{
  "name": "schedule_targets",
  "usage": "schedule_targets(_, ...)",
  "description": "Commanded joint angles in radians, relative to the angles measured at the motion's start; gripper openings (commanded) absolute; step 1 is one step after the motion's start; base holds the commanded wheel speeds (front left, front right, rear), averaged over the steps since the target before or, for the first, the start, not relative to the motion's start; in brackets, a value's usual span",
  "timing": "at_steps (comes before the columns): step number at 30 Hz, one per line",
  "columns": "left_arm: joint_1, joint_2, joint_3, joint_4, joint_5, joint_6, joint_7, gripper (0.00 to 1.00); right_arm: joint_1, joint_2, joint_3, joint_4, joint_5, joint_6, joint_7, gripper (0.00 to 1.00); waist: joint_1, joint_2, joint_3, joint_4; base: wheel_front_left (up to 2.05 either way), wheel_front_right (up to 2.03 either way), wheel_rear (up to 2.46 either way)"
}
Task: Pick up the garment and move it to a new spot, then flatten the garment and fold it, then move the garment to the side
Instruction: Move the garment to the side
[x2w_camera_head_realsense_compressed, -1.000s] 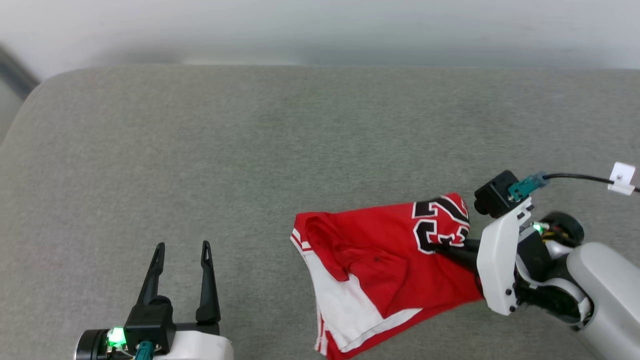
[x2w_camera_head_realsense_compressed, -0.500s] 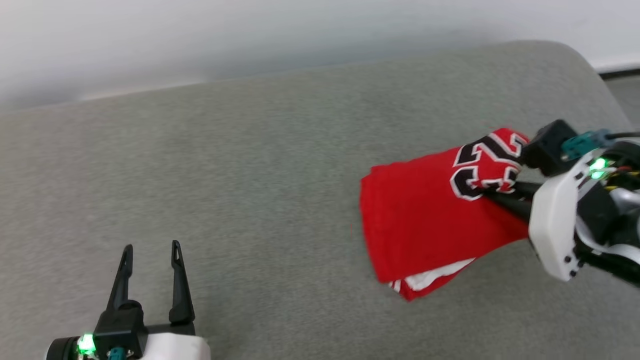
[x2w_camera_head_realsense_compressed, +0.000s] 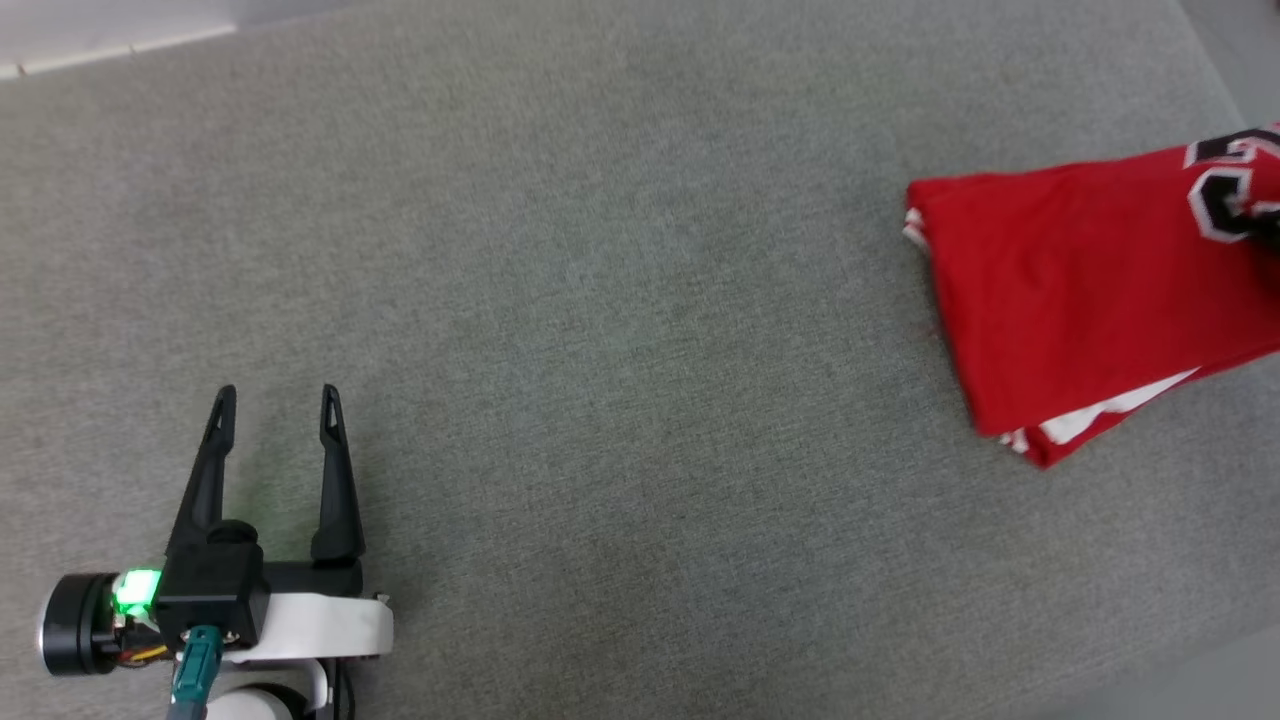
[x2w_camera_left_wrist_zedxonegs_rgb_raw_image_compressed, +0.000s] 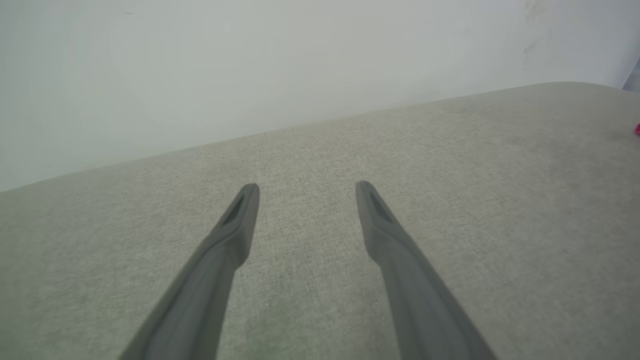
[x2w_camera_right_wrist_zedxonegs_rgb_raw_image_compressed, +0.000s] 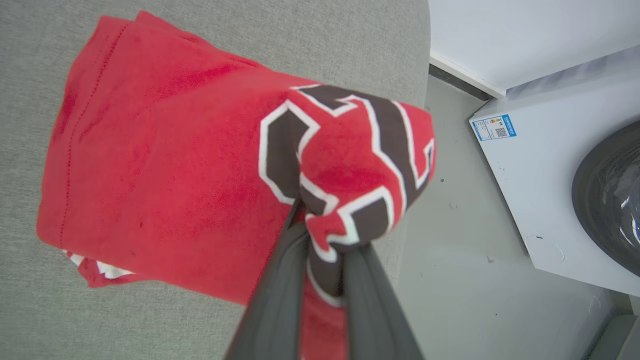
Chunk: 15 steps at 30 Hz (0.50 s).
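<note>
Red jersey cloth, folded into a compact packet, lies at the far right of the head view. The garment (x2w_camera_head_realsense_compressed: 1080, 300) rests on the grey upholstered surface (x2w_camera_head_realsense_compressed: 600, 300) close to its right-hand edge. A sliver of white sleeve and striped trim peeks from under its lower corner, and the frame cuts off part of the black number. Well apart from it, at the lower left, the left gripper (x2w_camera_head_realsense_compressed: 276, 395) has its two dark fingers spread with nothing between them.

From the left wrist, the left gripper (x2w_camera_left_wrist_zedxonegs_rgb_raw_image_compressed: 307, 190) shows the same wide gap above bare weave, with a pale wall (x2w_camera_left_wrist_zedxonegs_rgb_raw_image_compressed: 250, 75) beyond the surface's far edge.

From the right wrist, the right gripper (x2w_camera_right_wrist_zedxonegs_rgb_raw_image_compressed: 322, 240) is pinched closed on a bunch of the printed corner. That corner puckers up around the fingertips while the rest lies flat. Past the surface's edge are a grey floor (x2w_camera_right_wrist_zedxonegs_rgb_raw_image_compressed: 450, 280) and a white appliance (x2w_camera_right_wrist_zedxonegs_rgb_raw_image_compressed: 530, 190) with a dark round door and a small label (x2w_camera_right_wrist_zedxonegs_rgb_raw_image_compressed: 494, 127).

The shirt looks light, soft and limp. Hauled by one corner, its layers would likely slide apart, so a hold through every layer at a folded edge seems safer. The woven surface looks grippy, so dragging may rumple the fold.
</note>
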Motion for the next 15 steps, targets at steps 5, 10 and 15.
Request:
schedule_targets(5, -0.037, 0.023, -0.009, -0.03, 0.01, 0.002, -0.002, 1.0, -0.073, -0.01, -0.067, 0.155, -0.053, -0.001, -0.045, 0.0, -0.0001, 0.0, 0.101, -0.005, 0.0, 0.0, 0.0)
schedule_targets(10, -0.053, 0.038, -0.017, -0.059, 0.011, 0.011, -0.002, 1.0, -0.11, 0.026, -0.144, 0.3, -0.098, -0.001, -0.097, 0.0, -0.0001, 0.0, 0.149, -0.001, 0.0, 0.0, 0.0)
schedule_targets(15, -0.052, 0.042, -0.024, -0.065, 0.007, 0.018, -0.002, 1.0, -0.122, 0.086, -0.207, 0.419, -0.156, -0.001, -0.157, 0.0, -0.0001, 0.0, 0.159, 0.0, 0.0, 0.0, 0.0)
